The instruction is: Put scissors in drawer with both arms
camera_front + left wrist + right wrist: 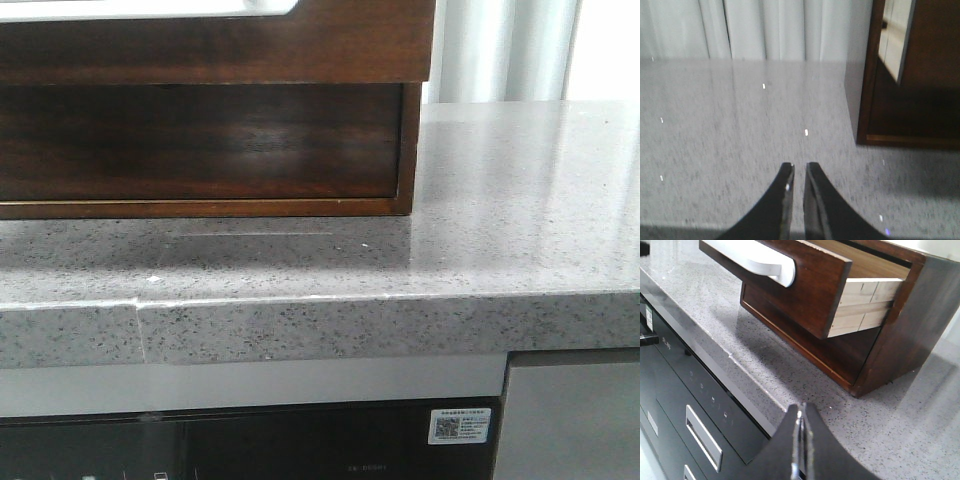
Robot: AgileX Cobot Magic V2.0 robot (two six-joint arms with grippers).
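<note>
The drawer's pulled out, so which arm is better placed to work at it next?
Probably the right: its gripper faces the open drawer. The left gripper sees only the cabinet's edge and part of the drawer. No scissors show.

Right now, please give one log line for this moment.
drawer: open | scissors: not visible | left claw: shut, empty | right claw: shut, empty
</note>
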